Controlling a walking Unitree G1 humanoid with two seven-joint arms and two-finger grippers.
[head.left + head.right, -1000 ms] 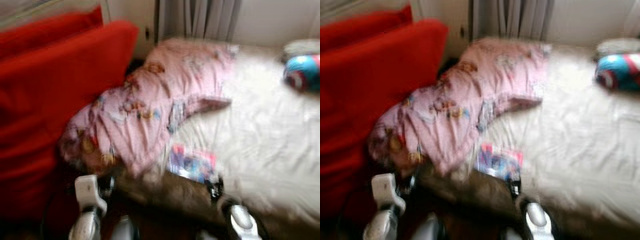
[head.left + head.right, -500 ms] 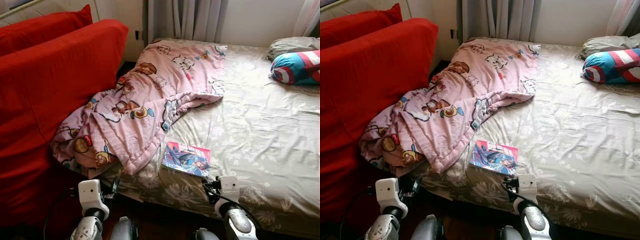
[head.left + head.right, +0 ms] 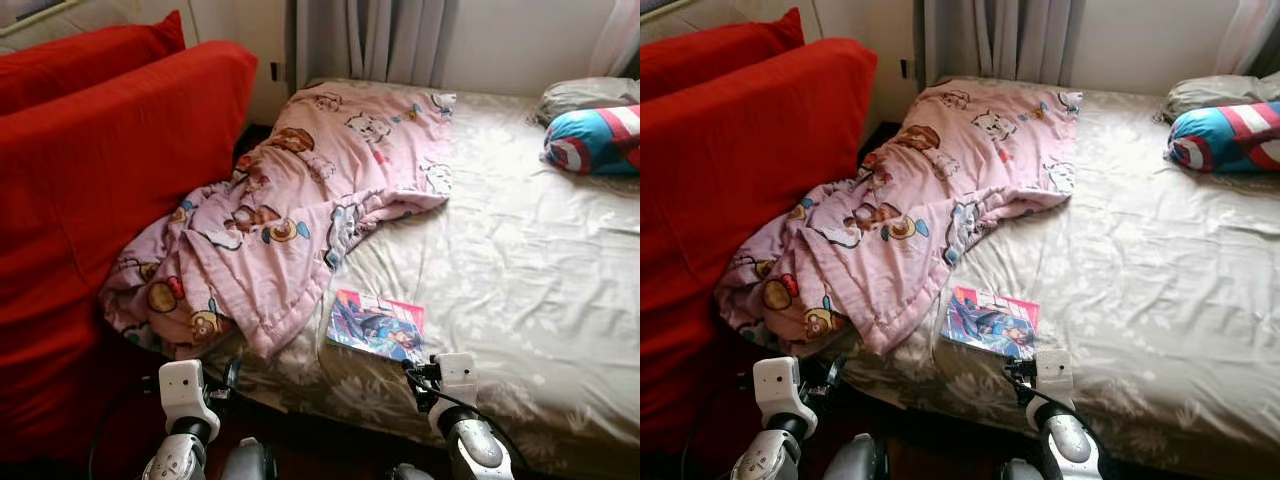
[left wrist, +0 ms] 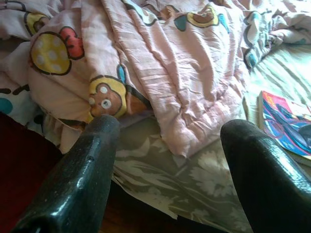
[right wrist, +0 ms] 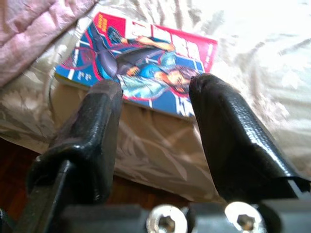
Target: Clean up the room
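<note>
A colourful comic book [image 3: 376, 326] lies flat on the bed [image 3: 520, 260] near its front edge, just right of a rumpled pink cartoon blanket [image 3: 290, 200]. My right gripper [image 5: 154, 92] is open, held low in front of the bed edge with the comic book [image 5: 138, 60] just beyond its fingertips. My left gripper [image 4: 167, 128] is open too, pointing at the blanket's hanging corner [image 4: 160, 63] and holding nothing. Both wrists [image 3: 188, 392] sit at the bottom of the head views.
A big red sofa [image 3: 100, 170] stands close on the left, leaving a narrow dark gap beside the bed. A blue, red and white shield pillow [image 3: 596, 138] and a grey pillow [image 3: 585, 92] lie at the far right. Curtains [image 3: 370, 40] hang behind.
The head camera has settled from motion blur and shifted slightly; the scene sits a little lower in view. The left gripper keeps its pose; the right one has turned.
</note>
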